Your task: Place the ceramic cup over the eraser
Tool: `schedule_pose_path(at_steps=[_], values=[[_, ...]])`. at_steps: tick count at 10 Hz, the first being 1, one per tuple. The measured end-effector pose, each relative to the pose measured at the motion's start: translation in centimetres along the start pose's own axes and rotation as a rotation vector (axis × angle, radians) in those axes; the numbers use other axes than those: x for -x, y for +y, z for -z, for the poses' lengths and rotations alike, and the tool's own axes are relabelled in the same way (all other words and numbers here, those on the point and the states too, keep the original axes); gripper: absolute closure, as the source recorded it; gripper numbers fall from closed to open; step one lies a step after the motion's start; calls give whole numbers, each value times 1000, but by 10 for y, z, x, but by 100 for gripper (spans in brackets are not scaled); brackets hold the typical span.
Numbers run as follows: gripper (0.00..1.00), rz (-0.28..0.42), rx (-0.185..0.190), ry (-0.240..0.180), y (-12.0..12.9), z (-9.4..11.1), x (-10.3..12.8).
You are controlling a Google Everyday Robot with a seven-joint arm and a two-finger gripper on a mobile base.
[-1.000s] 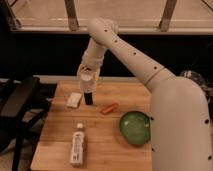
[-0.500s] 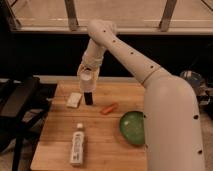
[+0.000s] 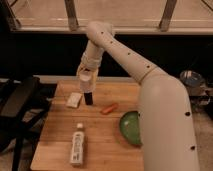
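My arm (image 3: 130, 65) fills the frame, sweeping from the lower right up and over to the far side of the desk (image 3: 100, 145), then dropping straight down. At its end my tool (image 3: 86, 80) hangs above the back-left part of the wooden top, and it's clamped on the ceramic cup (image 3: 86, 83), the pale little cup sitting between the fingers, lifted clear of the desk.

Next in size, the green bowl (image 3: 131, 128) sits at the right edge, partly tucked behind my arm. Nearer the front lies the white bottle (image 3: 77, 147), flat on its side with its cap pointing away from the front edge. Neither matters for this job.

Smaller again: the flat white block (image 3: 74, 100) lies just left of my target, and an orange carrot-like piece (image 3: 109, 108) lies to its right, near but apart.

And the smallest, the eraser (image 3: 88, 98), a dark upright block, standing directly below the cup. From here the cup's bottom looks to be right at the eraser's top, though I can't tell whether they touch.

So where am I? I judge the pickup and carry done and the lineup looking good. What's left is the descent: lower the cup down around the eraser until it rests on the desk, then let go. The white block sits close, so the rim could catch it.
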Motion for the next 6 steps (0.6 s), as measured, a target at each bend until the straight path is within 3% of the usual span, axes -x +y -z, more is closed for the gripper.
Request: schedule_pose_path(at_steps=[3,5,6], values=[[94,-7,11,-39,-11,-13,29],[94,-17,8,-56,-13,-17,31],[86,-28,12,-60,-8,-18,29]])
